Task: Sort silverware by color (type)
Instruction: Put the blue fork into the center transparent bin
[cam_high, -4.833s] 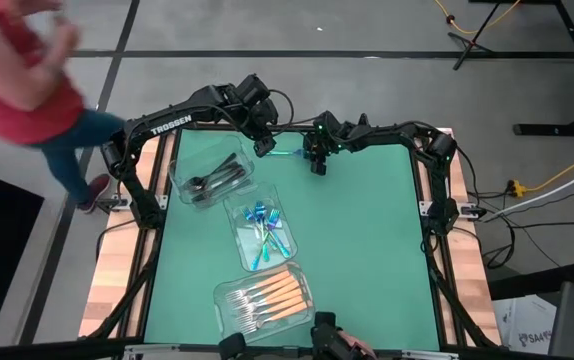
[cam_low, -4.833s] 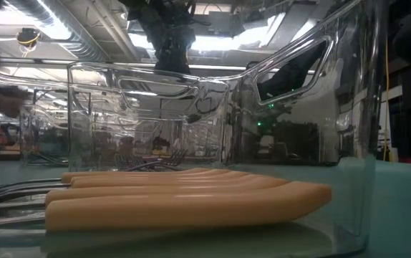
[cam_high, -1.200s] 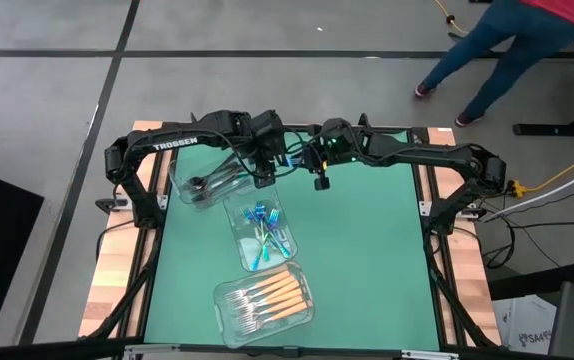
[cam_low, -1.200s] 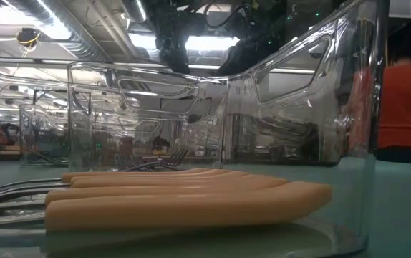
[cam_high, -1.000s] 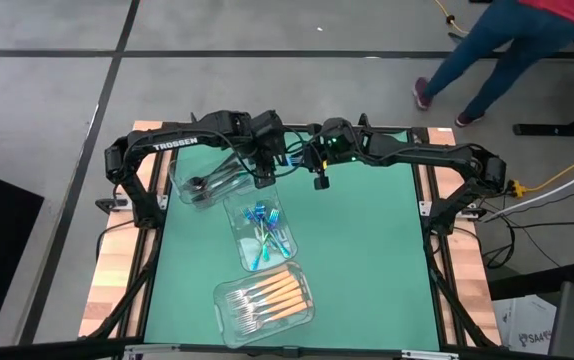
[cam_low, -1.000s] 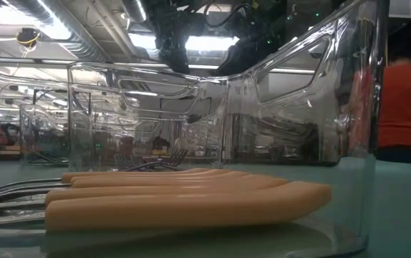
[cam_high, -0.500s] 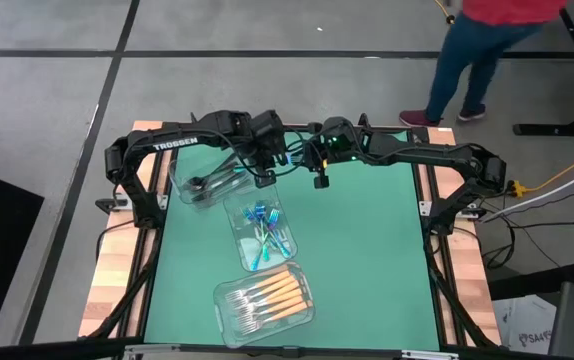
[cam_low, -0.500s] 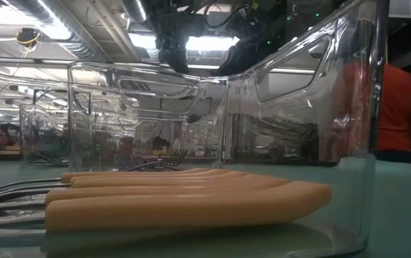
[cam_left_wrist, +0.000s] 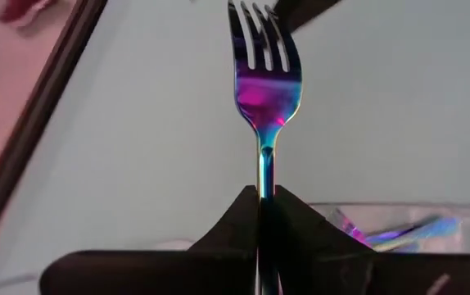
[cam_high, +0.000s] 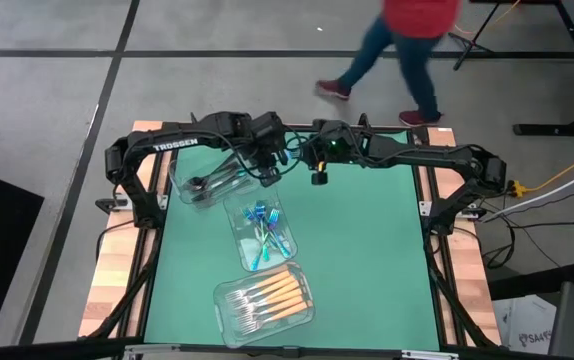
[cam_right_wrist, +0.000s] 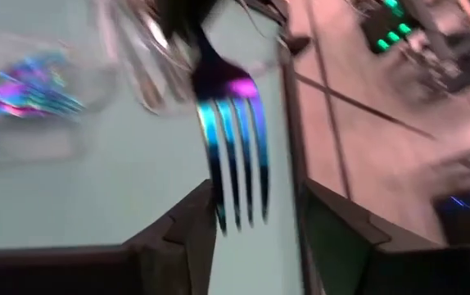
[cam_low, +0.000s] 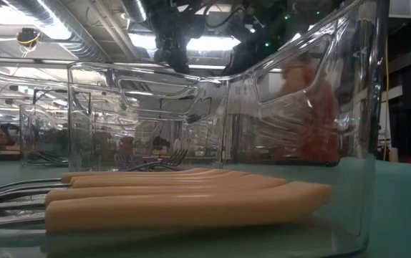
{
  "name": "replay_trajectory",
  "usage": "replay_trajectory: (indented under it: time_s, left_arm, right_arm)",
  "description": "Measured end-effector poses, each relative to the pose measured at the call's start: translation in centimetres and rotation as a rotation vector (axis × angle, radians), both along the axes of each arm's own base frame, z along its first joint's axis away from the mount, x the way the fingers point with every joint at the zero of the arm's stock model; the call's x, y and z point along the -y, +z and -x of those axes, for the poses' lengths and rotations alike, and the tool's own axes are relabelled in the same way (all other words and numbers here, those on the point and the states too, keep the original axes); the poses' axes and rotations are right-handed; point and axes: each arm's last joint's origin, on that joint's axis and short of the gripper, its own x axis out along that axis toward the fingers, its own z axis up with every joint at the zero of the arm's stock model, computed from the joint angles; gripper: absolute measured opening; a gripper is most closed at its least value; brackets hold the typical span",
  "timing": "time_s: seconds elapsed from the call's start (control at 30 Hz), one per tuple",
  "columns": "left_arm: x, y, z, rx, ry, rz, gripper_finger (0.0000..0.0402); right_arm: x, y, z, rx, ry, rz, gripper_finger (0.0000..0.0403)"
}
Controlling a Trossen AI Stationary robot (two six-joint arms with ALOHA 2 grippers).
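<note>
Since a second ago we note the right gripper has spread its fingers and let go of the iridescent fork, while the left gripper has closed on the handle; the person has walked leftward along the far side of the table.

Left gripper: clamped narrow on the fork's handle, tines pointing away from the wrist, held above the far part of the green table, by the black-utensil container.

Right gripper: fingers wide apart, the fork's tines showing between them without contact that we can see; it sits just beside the left gripper, toward the table's middle.

Iridescent fork: blue-purple-teal, upright in the left wrist view, carried solely by the left gripper.

Containers, in a diagonal row down the table's left half:
- black utensils in the farthest clear container;
- iridescent utensils in the middle container;
- orange-handled forks in the nearest container, their handles filling the foreground of the low view.
</note>
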Motion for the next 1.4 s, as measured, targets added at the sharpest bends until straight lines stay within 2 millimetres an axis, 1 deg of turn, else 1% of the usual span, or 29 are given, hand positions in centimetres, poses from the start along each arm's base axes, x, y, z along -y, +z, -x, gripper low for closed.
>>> replay_trajectory:
  time_s: [0.13,0.2,0.37,0.53,0.7,0.8,0.93,1.1,1.23,1.4]
  left_arm:
    - [1.2,-0.1,-0.1,-0.011,0.101,0.058,0.0013]
    - [2.2,-0.3,0.1,-0.054,0.13,0.103,0.0013]
    - [4.8,-0.5,-0.1,-0.071,0.215,0.153,0.0012]
    - [8.6,-0.5,-0.5,-0.062,0.333,0.182,0.0012]
    - [12.3,-0.5,-0.4,-0.015,0.496,0.198,0.0012]
    - [14.4,-0.8,-0.4,0.012,0.595,0.189,0.0012]
    - [16.6,-1.7,-0.5,0.045,0.709,0.163,0.0014]
    - [18.6,-3.8,-1.3,0.056,0.798,0.133,0.0016]
    - [19.3,-5.8,-2.1,0.031,0.846,0.096,0.0017]
    - [19.4,-8.2,-2.9,-0.023,0.871,0.032,0.0018]
  right_arm:
    - [0.0,0.2,0.7,-0.06,-0.045,0.047,0.0169]
    - [-0.1,0.6,1.3,-0.072,-0.056,0.053,0.0169]
    - [-0.4,1.5,2.7,-0.122,-0.088,0.053,0.017]
    - [-0.5,1.2,3.6,-0.212,-0.127,0.059,0.017]
    - [-0.8,0.6,4.1,-0.292,-0.105,0.021,0.017]
    - [-0.8,0.4,4.2,-0.308,-0.094,0.007,0.017]
    - [-0.9,0.3,4.3,-0.301,-0.127,-0.029,0.017]
    - [-0.9,0.3,4.3,-0.298,-0.133,-0.036,0.017]
    - [-0.9,0.3,4.2,-0.294,-0.119,-0.049,0.017]
    - [-1.0,0.3,4.2,-0.288,-0.095,-0.07,0.017]
